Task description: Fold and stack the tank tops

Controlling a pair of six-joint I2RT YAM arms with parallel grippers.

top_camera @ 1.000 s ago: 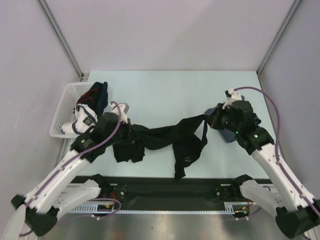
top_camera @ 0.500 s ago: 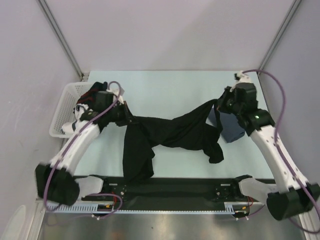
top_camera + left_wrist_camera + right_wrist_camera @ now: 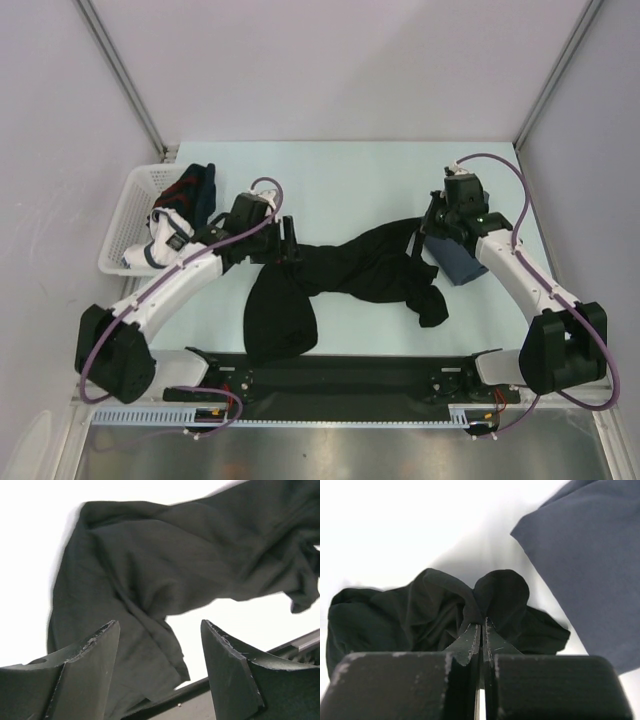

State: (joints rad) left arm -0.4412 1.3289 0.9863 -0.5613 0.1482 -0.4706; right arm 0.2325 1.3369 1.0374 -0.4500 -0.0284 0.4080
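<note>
A lab robot cell: blank walls [image 3: 330,70], aluminium posts [image 3: 122,75], pale table [image 3: 340,185].

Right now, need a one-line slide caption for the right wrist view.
Right gripper shut on a bunched fold of the black tank top, blue-grey tank top lying beside it.

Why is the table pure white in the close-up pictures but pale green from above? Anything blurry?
Left wrist: the table is blown out to blank white, though the black top keeps its folds. Right wrist: same washed-out table; the blue-grey top looks a little soft. Top view: even light, table pale green, sharp throughout.
</note>
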